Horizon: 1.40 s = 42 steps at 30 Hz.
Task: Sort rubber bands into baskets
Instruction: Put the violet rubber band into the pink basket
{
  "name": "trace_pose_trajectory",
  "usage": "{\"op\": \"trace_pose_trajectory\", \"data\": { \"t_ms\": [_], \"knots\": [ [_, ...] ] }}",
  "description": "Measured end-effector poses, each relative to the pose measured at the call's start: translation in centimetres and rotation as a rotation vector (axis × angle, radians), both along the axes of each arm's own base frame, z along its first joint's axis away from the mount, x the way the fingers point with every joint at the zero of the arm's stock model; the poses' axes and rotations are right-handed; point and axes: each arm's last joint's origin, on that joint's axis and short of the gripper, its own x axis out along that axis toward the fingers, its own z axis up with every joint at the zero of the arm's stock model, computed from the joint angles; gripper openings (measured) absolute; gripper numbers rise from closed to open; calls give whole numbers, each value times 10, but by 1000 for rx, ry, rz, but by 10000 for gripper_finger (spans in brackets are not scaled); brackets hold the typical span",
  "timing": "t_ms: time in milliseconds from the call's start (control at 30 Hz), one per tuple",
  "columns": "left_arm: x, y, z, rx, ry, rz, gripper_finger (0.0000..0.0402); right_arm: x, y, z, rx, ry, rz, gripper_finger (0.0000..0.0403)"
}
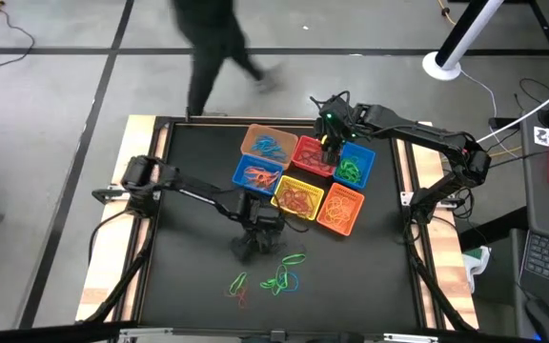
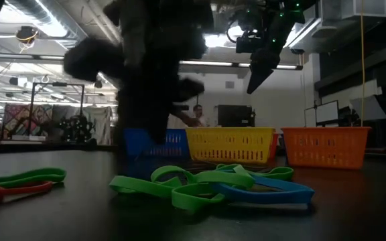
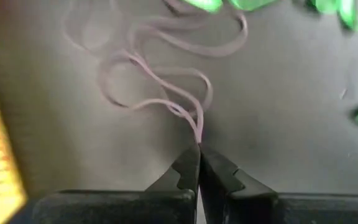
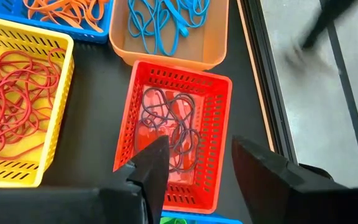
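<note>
The fingers (image 3: pixel 188 171) of the left gripper (image 3: pixel 197 152) are pressed together on a thin pale purplish rubber band (image 3: pixel 160 81) lying in loose curls on the black table (image 1: pixel 189 286). The pinch sits at the band's near end, so the rest of the band winds loosely away from the fingertips, its long axis roughly in line with the gripper. Seen from above, this left gripper (image 1: pixel 260 233) is low over the table just in front of the small yellow perforated plastic basket (image 1: pixel 297 198), which holds red bands. A loose heap of green, blue and red elastic loops (image 1: pixel 276 278) lies farther out from that basket, near the left arm and well apart from the right.

The right gripper (image 4: pixel 194 165) hovers with its fingers partly open above the red perforated basket (image 4: pixel 216 124), directly behind the yellow one (the bands inside it look purplish too). If that match holds, the pinched band belongs there, and the lift would carry it past the yellow basket; the left arm is the nearer to the band.
</note>
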Motion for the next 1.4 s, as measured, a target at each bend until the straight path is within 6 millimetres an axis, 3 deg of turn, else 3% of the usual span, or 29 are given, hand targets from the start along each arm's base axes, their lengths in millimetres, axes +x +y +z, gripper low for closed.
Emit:
{"op": "trace_pose_trajectory", "data": {
  "t_ms": [333,567,1000,1167,1400],
  "knots": [
    [1,26,46,-21,-199,90,1,0,0,0,0,0,0,175],
    [8,54,73,-24,-402,170,0,-1,1,-1,37,-3,-55,175],
    [21,140,99,65,-762,338,0,-7,4,-4,71,59,-62,175],
    [23,174,95,107,-820,402,0,-7,4,-4,84,51,-88,175],
    [33,206,60,136,-821,461,0,-5,6,-4,174,10,-69,175]
  ]
}}
